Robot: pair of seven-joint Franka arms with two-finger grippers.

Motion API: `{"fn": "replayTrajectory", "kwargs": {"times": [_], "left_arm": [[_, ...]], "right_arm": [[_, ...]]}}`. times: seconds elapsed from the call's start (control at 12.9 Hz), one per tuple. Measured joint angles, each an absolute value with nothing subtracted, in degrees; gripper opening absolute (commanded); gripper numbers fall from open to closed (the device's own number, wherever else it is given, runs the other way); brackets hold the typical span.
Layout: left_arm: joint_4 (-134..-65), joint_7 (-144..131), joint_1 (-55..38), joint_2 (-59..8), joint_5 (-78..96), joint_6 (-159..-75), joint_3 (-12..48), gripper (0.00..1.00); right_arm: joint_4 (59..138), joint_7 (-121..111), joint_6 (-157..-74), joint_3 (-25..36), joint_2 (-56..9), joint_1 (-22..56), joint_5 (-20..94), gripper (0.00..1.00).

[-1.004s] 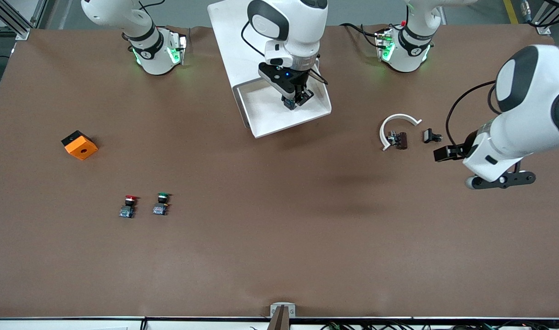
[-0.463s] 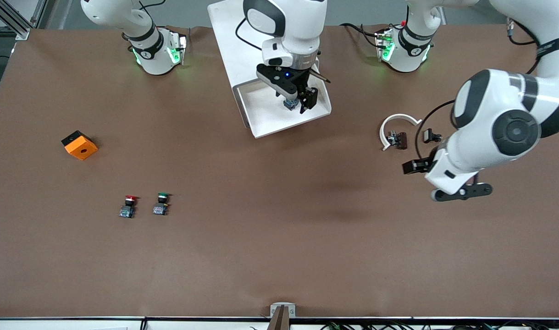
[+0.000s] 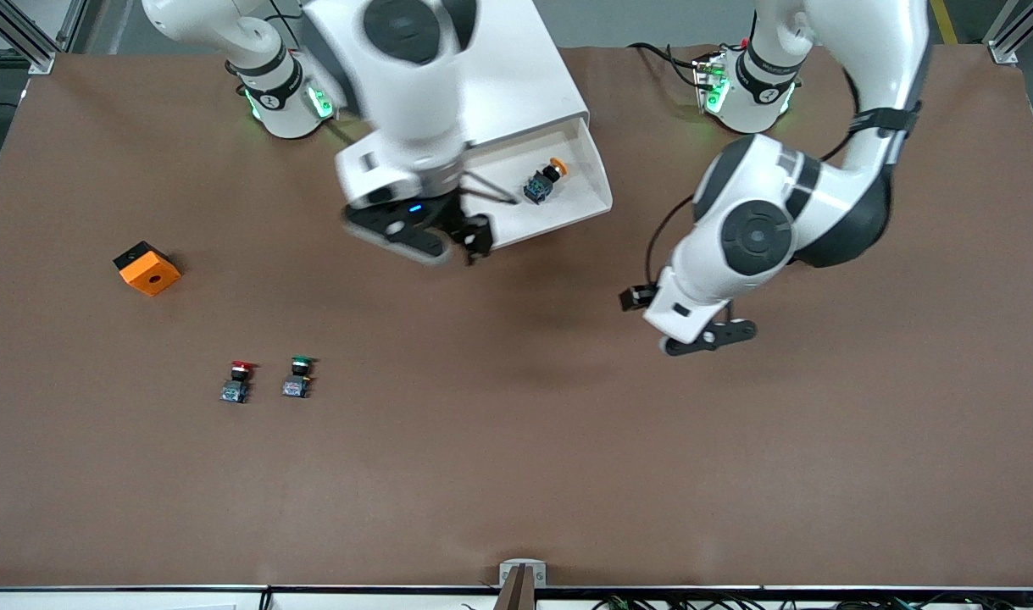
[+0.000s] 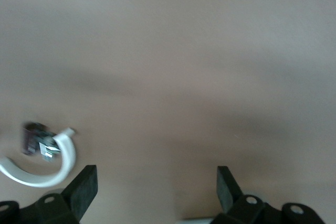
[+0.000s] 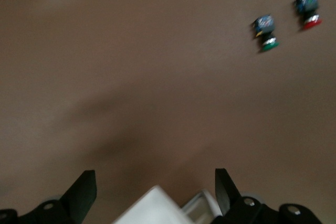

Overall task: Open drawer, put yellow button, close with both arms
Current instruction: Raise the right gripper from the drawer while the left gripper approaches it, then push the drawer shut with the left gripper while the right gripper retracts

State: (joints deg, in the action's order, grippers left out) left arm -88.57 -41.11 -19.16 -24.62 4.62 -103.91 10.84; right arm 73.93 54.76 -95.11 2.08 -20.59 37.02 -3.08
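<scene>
The drawer [image 3: 599, 188] stands pulled out of the white cabinet [image 3: 524, 76], toward the front camera. In it lies the yellow button [image 3: 543, 182] on its side, with nothing touching it. My right gripper [image 3: 448, 241] hangs open and empty over the drawer's front corner toward the right arm's end; in the right wrist view that white corner [image 5: 157, 208] shows between the spread fingers of the right gripper [image 5: 156, 182]. Open and empty too, my left gripper [image 3: 707, 337] is over bare table, toward the left arm's end from the drawer, and the left wrist view shows this gripper [image 4: 156, 182] above brown mat.
A red button [image 3: 237, 381] and a green button [image 3: 297, 378] stand side by side nearer the front camera, toward the right arm's end. An orange block [image 3: 147, 268] lies beside them, farther from the camera. A white curved piece [image 4: 67, 153] with a small dark part [image 4: 35, 139] lies near the left gripper.
The right gripper has opened, left the yellow button in the drawer and drawn off over the drawer's front corner. The left arm has swung in from the table's end toward the drawer.
</scene>
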Motion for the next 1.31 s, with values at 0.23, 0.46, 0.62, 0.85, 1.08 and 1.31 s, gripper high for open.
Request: {"fn": "replayTrajectory", "kwargs": {"times": [0.23, 0.46, 0.62, 0.85, 1.08, 1.31], "left_arm": [[-88.56, -43.05, -21.49, -24.93, 10.84, -104.12, 10.88, 1.0], [-88.58, -47.25, -25.58, -25.75, 11.57, -105.42, 10.93, 1.0], [-88.59, -49.67, -28.69, -27.2, 11.57, -107.65, 10.92, 1.0], [-88.57, -52.14, -31.65, -29.12, 11.57, -109.03, 10.91, 1.0], [-88.43, -56.52, -32.78, -29.24, 12.02, -109.08, 11.03, 1.0], [-88.36, -60.8, -34.57, -29.24, 13.45, -108.34, 12.67, 1.0]], "right_arm": [[73.82, 34.06, -88.19, 2.26, -17.5, 25.77, -2.1, 1.0], [73.79, 16.09, -83.11, 2.31, -15.07, 15.25, -1.82, 1.0], [73.79, 6.0, -80.63, 2.3, -14.25, 8.87, -1.7, 1.0], [73.79, -3.3, -79.57, 2.29, -13.97, 2.04, -1.72, 1.0], [73.79, -5.23, -79.36, 2.25, -13.97, -1.77, -1.73, 1.0], [73.8, -5.31, -76.99, 2.23, -13.97, -3.32, -1.72, 1.0]]}}
